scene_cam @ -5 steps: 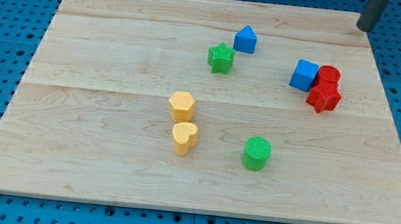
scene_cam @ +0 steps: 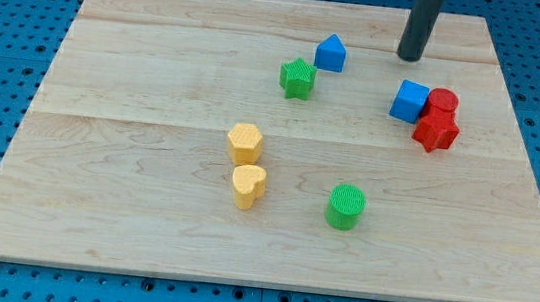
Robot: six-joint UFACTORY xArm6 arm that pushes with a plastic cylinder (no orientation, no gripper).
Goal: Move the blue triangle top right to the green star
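The blue triangle (scene_cam: 331,53) stands on the wooden board (scene_cam: 137,77) just up and right of the green star (scene_cam: 298,78), nearly touching it. My tip (scene_cam: 410,57) is on the board to the right of the blue triangle, a clear gap away, and above the blue cube (scene_cam: 409,101). The rod rises out of the view's top.
A blue cube sits against two red blocks (scene_cam: 438,120) at the right. A yellow hexagon (scene_cam: 245,143) and a yellow heart (scene_cam: 248,185) stand near the middle. A green cylinder (scene_cam: 346,206) is lower right of them.
My tip has moved left and down from the board's top right corner to a spot right of the blue triangle. No block has moved.
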